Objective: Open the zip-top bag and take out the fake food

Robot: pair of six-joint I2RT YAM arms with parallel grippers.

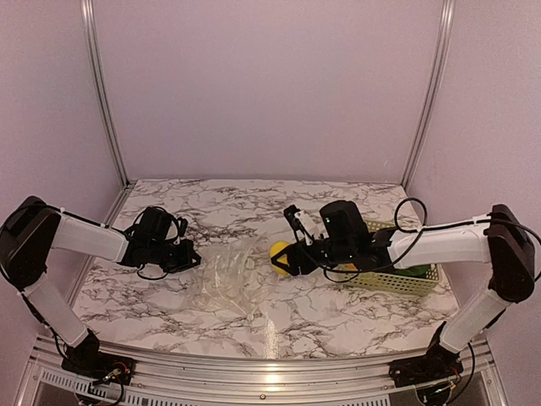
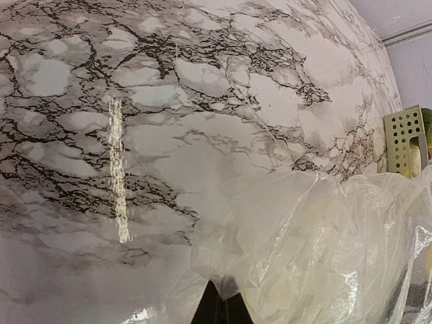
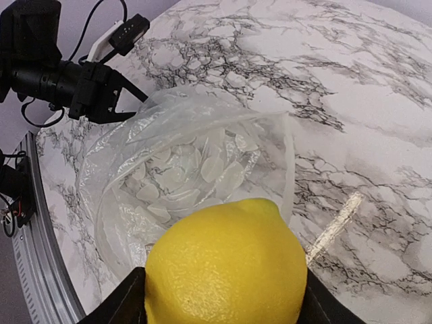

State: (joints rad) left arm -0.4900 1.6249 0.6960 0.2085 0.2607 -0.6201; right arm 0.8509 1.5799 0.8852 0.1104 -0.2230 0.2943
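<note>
Toy lemon (image 3: 226, 266) held outside the opened zip-top bag (image 3: 182, 169)
It is clasped by the right gripper (image 3: 223, 300); the bag, pinched by the left gripper (image 2: 219, 307), appears emptied.

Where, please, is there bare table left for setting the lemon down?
Bare table runs behind the bag toward the back wall, and in front of the basket toward the near rail. The middle is crowded: bag, held lemon and basket sit close together.

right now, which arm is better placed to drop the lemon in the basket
Right. The right jaws hold the lemon, close beside the basket. The left jaws are shut on the edge of the zip-top bag, on the far side from the basket.
</note>
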